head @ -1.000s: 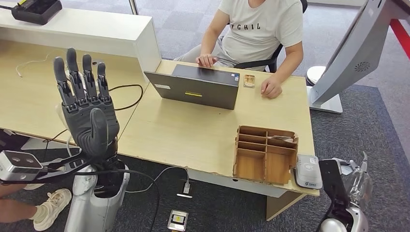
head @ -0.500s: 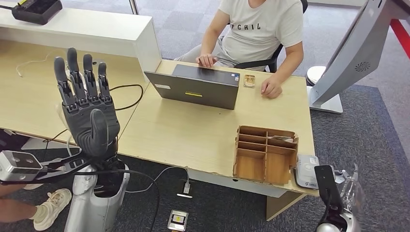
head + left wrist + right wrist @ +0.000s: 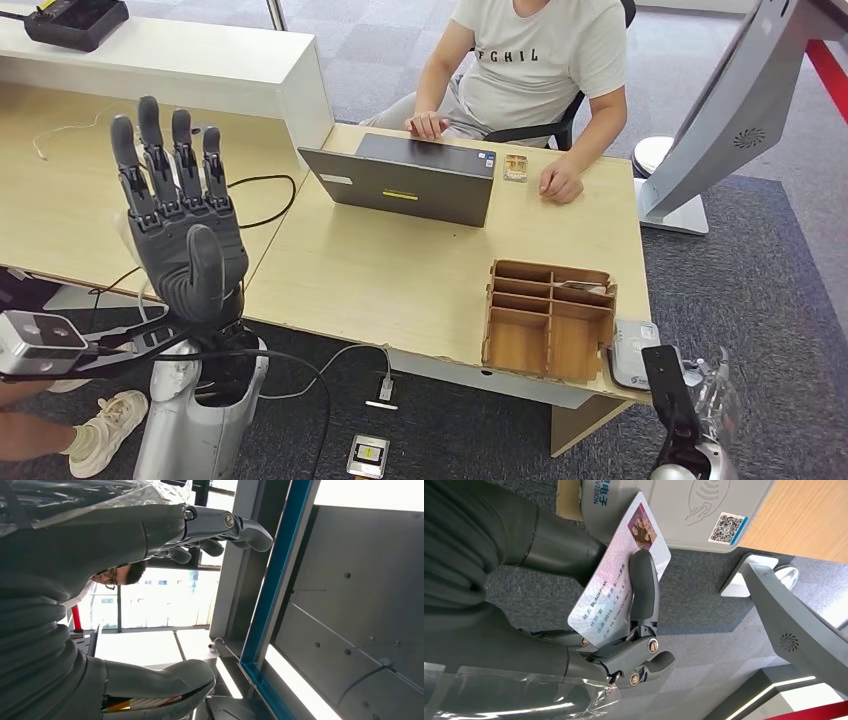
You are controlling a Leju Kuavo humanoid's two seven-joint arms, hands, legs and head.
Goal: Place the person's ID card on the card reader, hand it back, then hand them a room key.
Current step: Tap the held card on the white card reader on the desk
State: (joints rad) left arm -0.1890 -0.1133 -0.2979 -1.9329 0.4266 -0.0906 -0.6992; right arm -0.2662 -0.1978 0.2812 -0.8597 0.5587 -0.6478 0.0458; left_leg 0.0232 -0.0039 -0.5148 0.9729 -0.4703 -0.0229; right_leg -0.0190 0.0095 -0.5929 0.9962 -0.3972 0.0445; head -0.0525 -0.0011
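- Head view: the left hand [image 3: 180, 215] is raised at the left of the frame, fingers straight and spread, nothing held in it.
- Head view: the right hand [image 3: 690, 410] is seen at the lower right, just off the corner of the desk [image 3: 400, 270]. The card reader [image 3: 632, 352] lies on that corner, touching the right side of the wooden organizer [image 3: 548, 318].
- Head view: a person [image 3: 530, 70] is seated at the upper centre behind an open laptop [image 3: 410, 180], with a small card-like item [image 3: 515, 167] lying on the desk beside the laptop; whether it is a room key cannot be told.
- Left wrist view: the left hand's fingers [image 3: 220, 527] are shown extended against a bright background, closed on nothing.
- Right wrist view: the ID card [image 3: 619, 587] is pinched by the right hand, one dark finger [image 3: 644, 587] pressed across its printed face. The card's far corner overlaps the reader's edge at the top of the frame, but it is not laid flat on the pad.
- Progress, as judged: the card is in hand and at the reader, so the placing step is not finished. Returning the card and handing over a room key are left.
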